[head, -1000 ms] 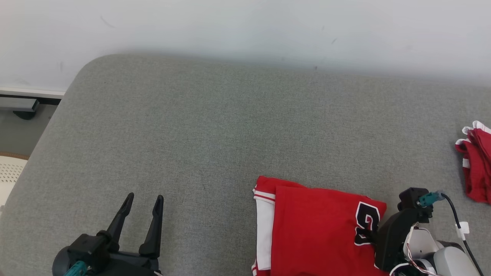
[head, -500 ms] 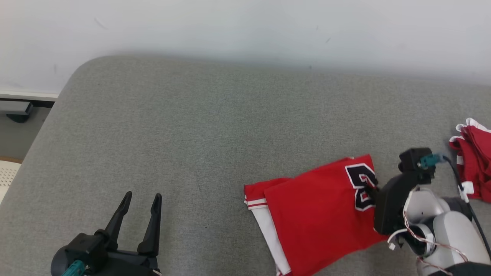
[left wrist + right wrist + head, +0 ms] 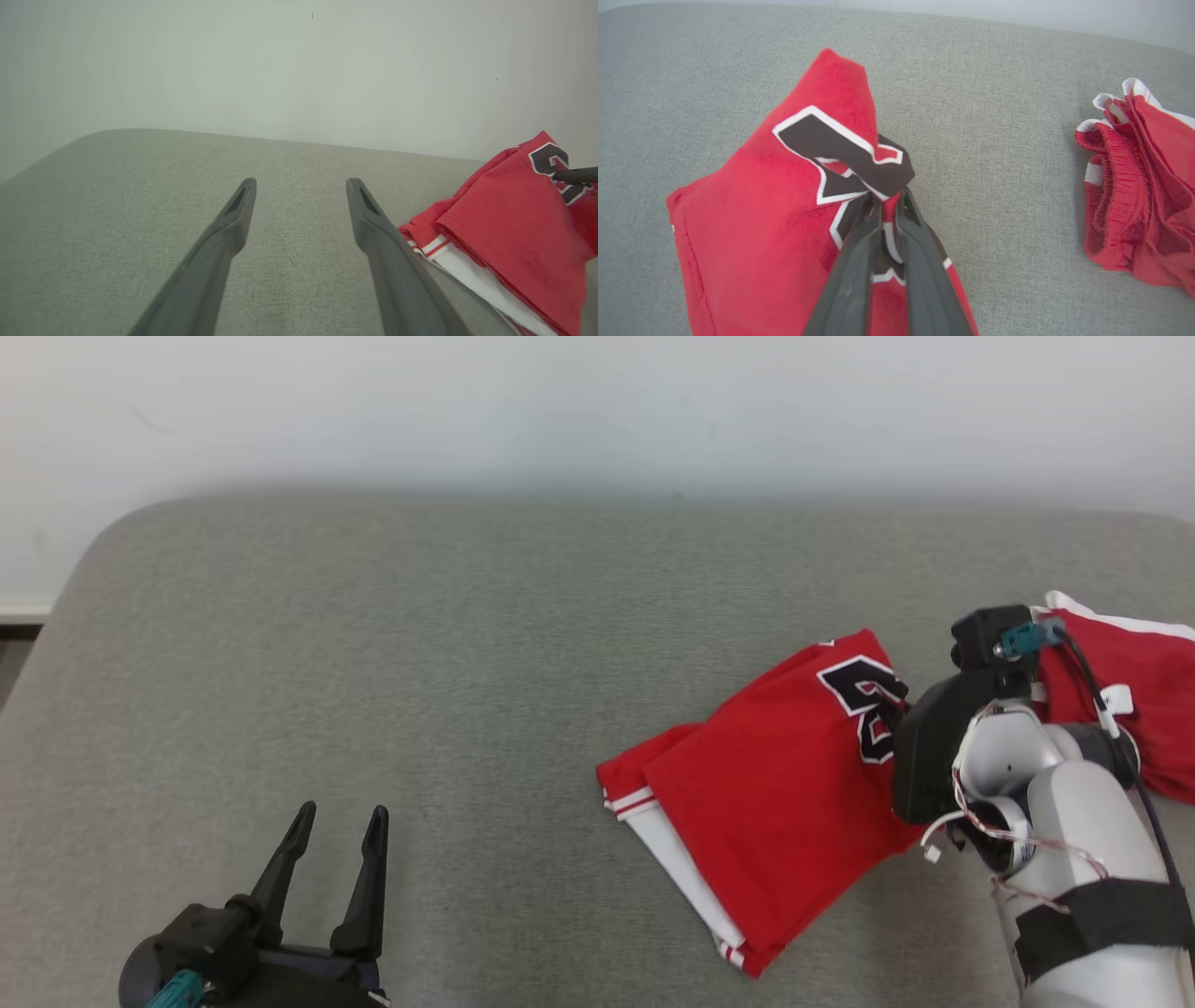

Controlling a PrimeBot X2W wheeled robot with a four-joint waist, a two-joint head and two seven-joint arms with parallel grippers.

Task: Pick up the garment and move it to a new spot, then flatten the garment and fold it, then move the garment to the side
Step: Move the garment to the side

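Note:
The garment (image 3: pixel 775 784) is a folded red jersey with white trim and a black number, lying tilted on the grey cushioned surface (image 3: pixel 373 644). My right gripper (image 3: pixel 899 707) is shut on its numbered corner, which is lifted off the surface. In the right wrist view the fingers (image 3: pixel 859 261) pinch the garment (image 3: pixel 752 224) just under the black print, at the gripper (image 3: pixel 887 198). My left gripper (image 3: pixel 341 817) rests open at the lower left, well apart from the garment. Its wrist view shows the same gripper (image 3: pixel 301 186) with nothing between its fingers and the garment (image 3: pixel 509 233) to the right.
A second red garment (image 3: pixel 1130 681) with white trim lies bunched at the right edge, just behind my right wrist; it is also in the right wrist view (image 3: pixel 1139 186). A pale wall (image 3: pixel 597 411) runs along the far side. The surface's rounded corner (image 3: pixel 103 537) is at far left.
My right gripper has pulled the garment's numbered corner away from me and to the right, swinging the garment to a slant. The head view has shifted. The left gripper has moved a little with it.

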